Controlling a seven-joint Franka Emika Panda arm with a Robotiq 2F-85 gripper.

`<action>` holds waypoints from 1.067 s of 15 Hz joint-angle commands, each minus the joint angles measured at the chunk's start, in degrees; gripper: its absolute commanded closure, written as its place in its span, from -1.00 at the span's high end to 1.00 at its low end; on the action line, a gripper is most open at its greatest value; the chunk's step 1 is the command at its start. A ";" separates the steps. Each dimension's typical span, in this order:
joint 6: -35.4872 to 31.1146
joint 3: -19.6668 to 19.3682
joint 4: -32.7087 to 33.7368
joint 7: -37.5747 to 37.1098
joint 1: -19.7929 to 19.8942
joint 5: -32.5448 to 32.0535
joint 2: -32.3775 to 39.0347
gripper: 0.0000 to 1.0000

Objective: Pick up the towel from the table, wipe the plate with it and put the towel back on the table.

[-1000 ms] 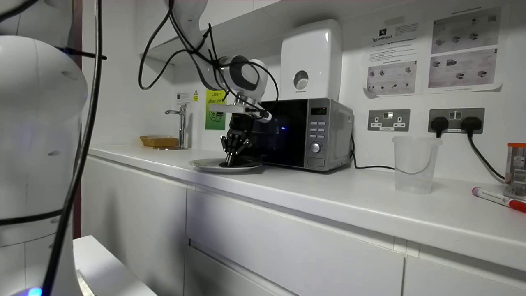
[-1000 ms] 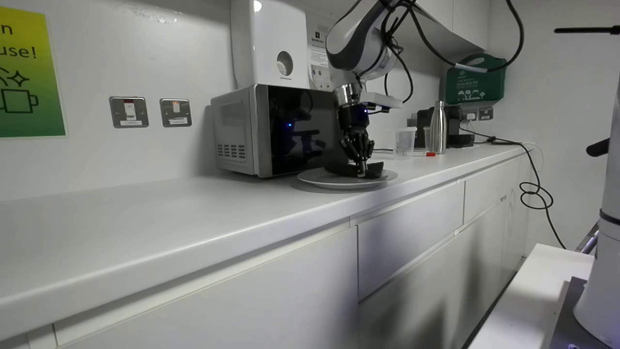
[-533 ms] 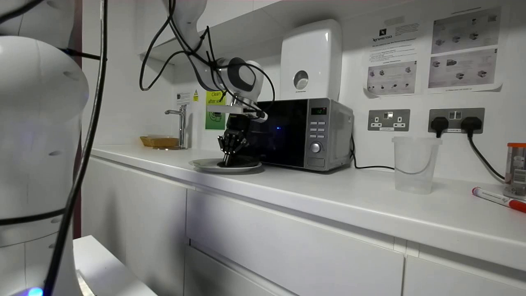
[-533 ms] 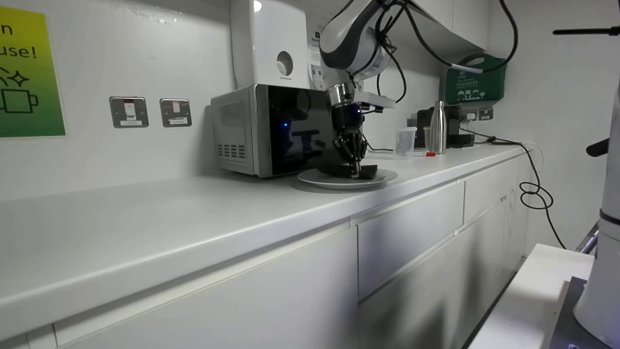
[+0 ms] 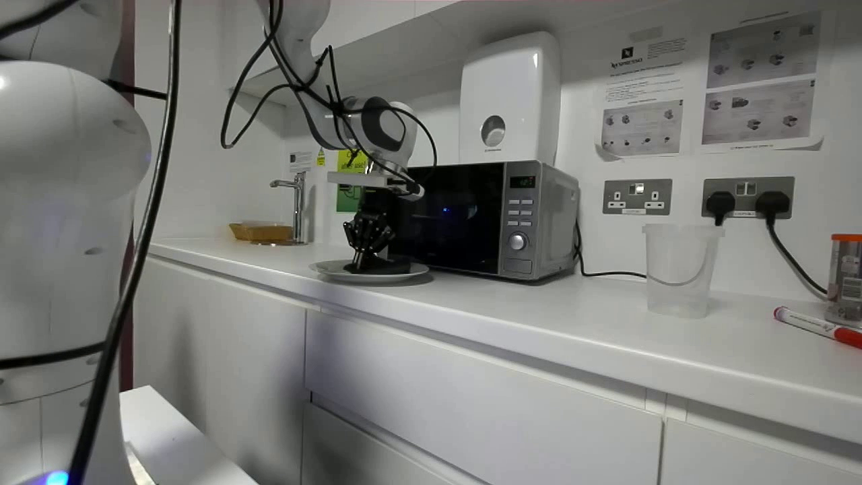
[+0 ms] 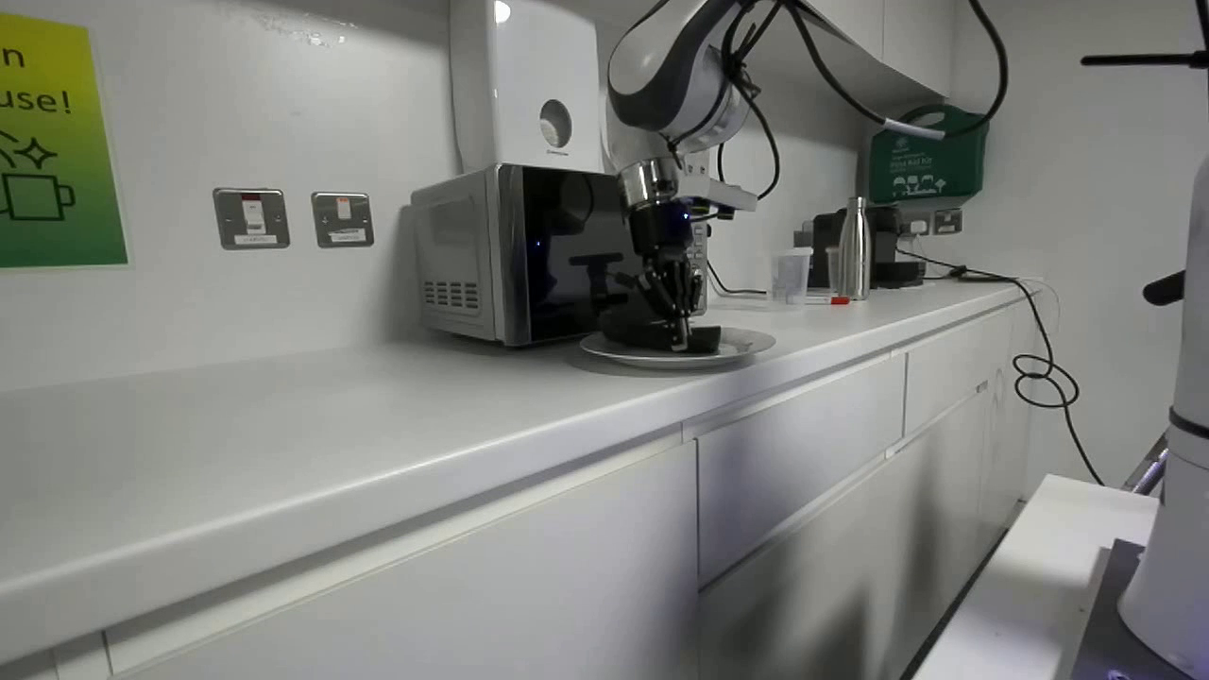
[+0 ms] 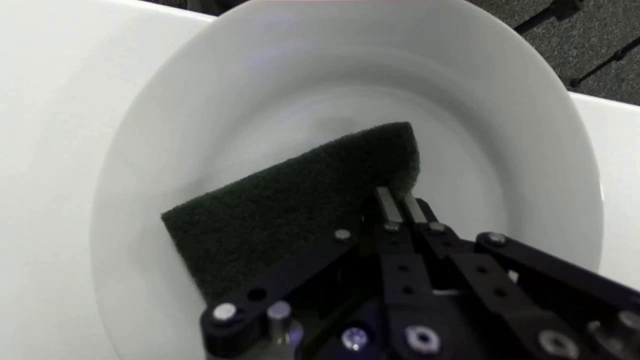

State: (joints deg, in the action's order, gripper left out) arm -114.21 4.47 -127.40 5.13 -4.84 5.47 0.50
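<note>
The towel is a dark green-black cloth (image 7: 280,205) lying on the plate (image 7: 165,115), with one edge curled up at my fingers. My gripper (image 7: 398,196) points down at the plate and is shut on that curled edge. In both exterior views the gripper (image 5: 358,261) (image 6: 680,335) stands over the plate (image 5: 328,270) (image 6: 751,346), with the towel (image 5: 390,267) (image 6: 633,333) under and beside the fingertips. The plate is round, shallow and grey-white, on the white countertop table (image 5: 539,313) near its front edge. Part of the towel is hidden under the gripper in the wrist view.
A silver microwave (image 5: 539,222) (image 6: 463,260) stands right behind the plate. A clear plastic tub (image 5: 681,269), a red marker (image 5: 815,323) and a jar (image 5: 845,283) stand along the counter. A tan dish (image 5: 262,232) and a tap (image 5: 298,205) are farther back. A steel bottle (image 6: 855,250) also shows.
The gripper and the towel have slid across the plate, leftward in both exterior views. The fingers stay shut on the towel. The plate has not visibly moved.
</note>
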 commanded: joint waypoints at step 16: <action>0.46 -2.83 -1.35 2.13 1.84 1.60 -7.12 -0.98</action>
State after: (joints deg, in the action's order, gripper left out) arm -114.21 2.41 -127.69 5.49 -4.08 6.00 -3.46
